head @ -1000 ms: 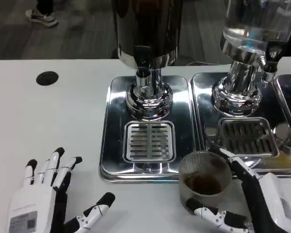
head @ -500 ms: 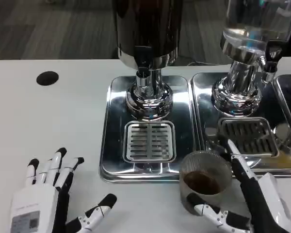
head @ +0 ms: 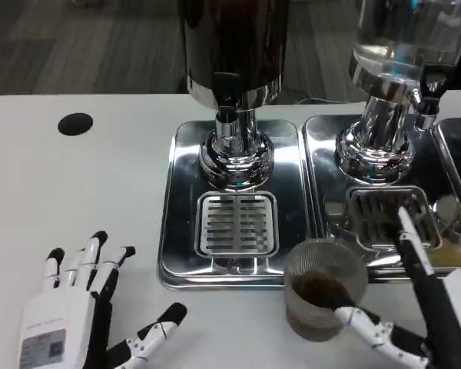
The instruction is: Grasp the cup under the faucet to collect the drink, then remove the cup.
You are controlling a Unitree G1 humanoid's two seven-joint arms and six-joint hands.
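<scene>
A ribbed clear cup (head: 323,290) with dark drink in its bottom stands on the white table, just in front of the left drip tray (head: 180,231) and right of its grate. The faucet (head: 227,115) of the dark dispenser hangs over that grate, well behind the cup. My right hand (head: 438,315) is to the right of the cup with its fingers (head: 412,244) stretched out and apart from the glass; only the thumb tip lies by the cup's lower right side. My left hand (head: 65,319) hovers just above the table at the bottom left, fingers spread, holding nothing.
A second dispenser (head: 384,115) with a clear tank stands on its own steel tray (head: 446,261) at the right, close behind my right hand. A black round hole (head: 75,124) sits in the table at the far left.
My right hand's fingers have come off the cup's side and swung out to the right; the thumb has slid to its lower right. The cup and my left hand have stayed put.
</scene>
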